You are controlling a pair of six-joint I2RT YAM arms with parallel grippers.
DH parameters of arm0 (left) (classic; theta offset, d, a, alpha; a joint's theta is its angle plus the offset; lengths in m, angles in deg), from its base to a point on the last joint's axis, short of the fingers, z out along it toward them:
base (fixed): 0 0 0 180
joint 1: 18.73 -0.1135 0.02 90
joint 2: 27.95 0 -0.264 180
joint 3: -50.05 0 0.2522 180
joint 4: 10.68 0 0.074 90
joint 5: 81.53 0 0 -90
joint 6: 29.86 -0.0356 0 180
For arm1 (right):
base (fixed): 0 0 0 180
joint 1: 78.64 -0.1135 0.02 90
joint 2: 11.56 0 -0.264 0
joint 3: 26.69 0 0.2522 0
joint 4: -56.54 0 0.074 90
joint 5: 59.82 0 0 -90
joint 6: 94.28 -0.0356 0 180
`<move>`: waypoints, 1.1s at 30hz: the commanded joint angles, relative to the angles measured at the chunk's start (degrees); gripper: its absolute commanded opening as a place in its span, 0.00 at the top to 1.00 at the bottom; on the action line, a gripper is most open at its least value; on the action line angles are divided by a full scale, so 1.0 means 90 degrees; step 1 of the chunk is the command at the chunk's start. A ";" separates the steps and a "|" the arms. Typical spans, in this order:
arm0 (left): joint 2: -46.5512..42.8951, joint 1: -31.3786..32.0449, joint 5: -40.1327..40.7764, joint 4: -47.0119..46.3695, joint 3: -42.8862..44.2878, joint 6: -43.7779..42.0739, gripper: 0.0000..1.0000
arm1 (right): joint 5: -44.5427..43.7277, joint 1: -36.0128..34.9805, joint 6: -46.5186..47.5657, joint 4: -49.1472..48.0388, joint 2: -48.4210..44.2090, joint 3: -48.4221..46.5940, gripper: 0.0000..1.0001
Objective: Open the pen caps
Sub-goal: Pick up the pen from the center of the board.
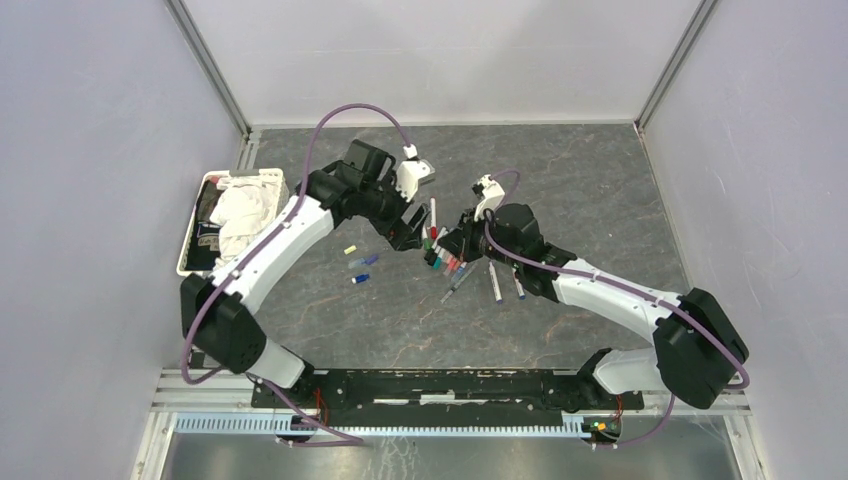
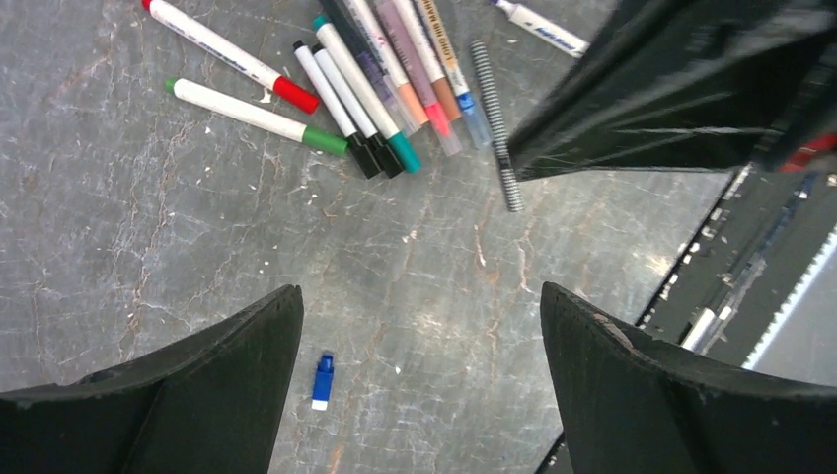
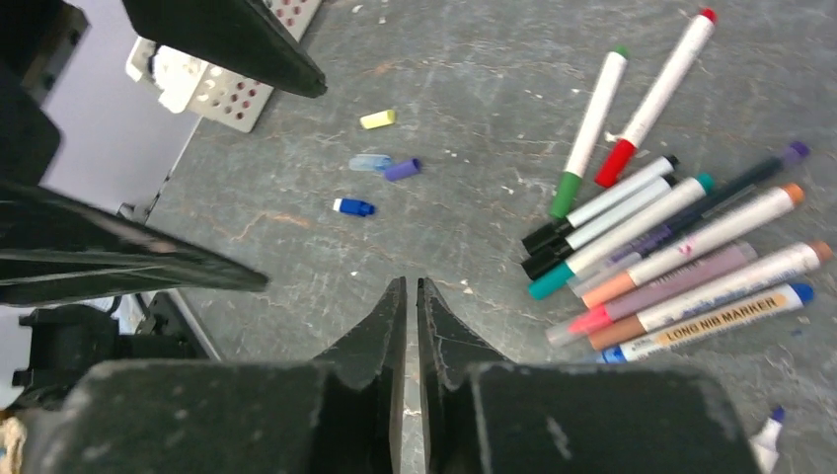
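Observation:
Several pens (image 3: pixel 661 232) with white or grey barrels and coloured caps lie in a bunch on the grey table; they also show in the left wrist view (image 2: pixel 370 74) and from above (image 1: pixel 442 258). Loose pen caps lie to their left: a yellow one (image 3: pixel 377 119), a purple one (image 3: pixel 403 170) and a blue one (image 3: pixel 353 206), which also shows in the left wrist view (image 2: pixel 322 379). My left gripper (image 2: pixel 419 306) is open and empty, above bare table just left of the bunch (image 1: pixel 410 240). My right gripper (image 3: pixel 407 286) is shut on nothing, beside the bunch (image 1: pixel 446 248).
A white basket (image 1: pixel 192 232) with cloth in it stands at the table's left edge. Two more pens (image 1: pixel 496 282) lie right of the bunch, and one white pen (image 1: pixel 433 212) lies behind it. The two grippers are close to each other.

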 commanded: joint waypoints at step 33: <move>0.3961 -0.0364 0.0784 -0.1765 0.1384 0.1528 0.26 | -0.1740 0.0148 0.0547 0.3540 -0.0150 -0.1509 0.38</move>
